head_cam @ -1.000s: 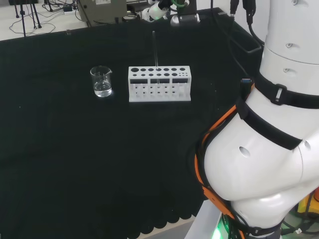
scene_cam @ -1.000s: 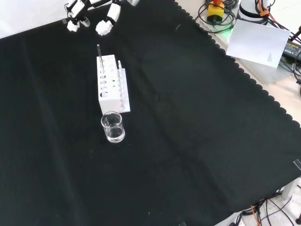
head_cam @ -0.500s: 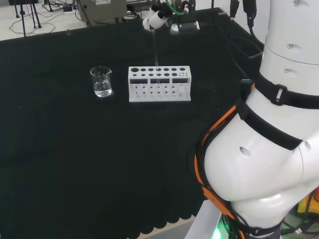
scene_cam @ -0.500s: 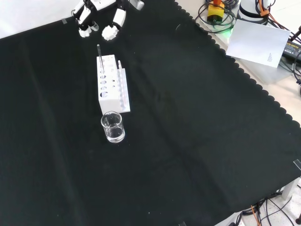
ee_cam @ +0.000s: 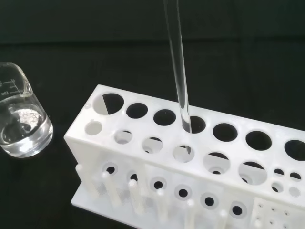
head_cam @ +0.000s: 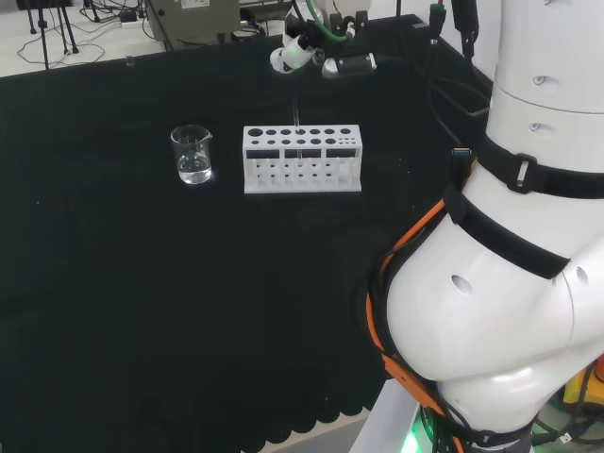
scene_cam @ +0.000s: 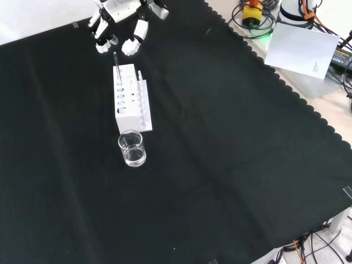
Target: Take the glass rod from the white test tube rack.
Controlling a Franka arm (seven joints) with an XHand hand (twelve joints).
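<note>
1. The glass rod (ee_cam: 177, 67) stands upright in one of the large holes of the back row of the white test tube rack (scene_cam: 131, 99), about mid-length as the wrist view shows it; in the front view its top pokes out at the rack's 12 o'clock end (scene_cam: 115, 55)

2. The hand (scene_cam: 118, 27) hangs at the rack's 12 o'clock in the front view, fingers spread and reaching down, holding nothing; two fingertips sit to either side of the rod's top, one at about 10 o'clock of it and one at about 2 o'clock, and I see no contact

3. To my eye the step in hand is lining up for the pinch, so the rod ought to sit squarely between thumb and fingers before they close; closing off-centre would likely tip it against the hole's rim

4. I'd grasp near the top, well clear of the rack, then lift straight along the rod's own line until its foot clears the hole; a slanted pull could drag the rack

5. A beaker (head_cam: 192, 155) with a little clear liquid stands at the rack's 9 o'clock in the head view, apart from it, so carry the freed rod away from that side
</note>
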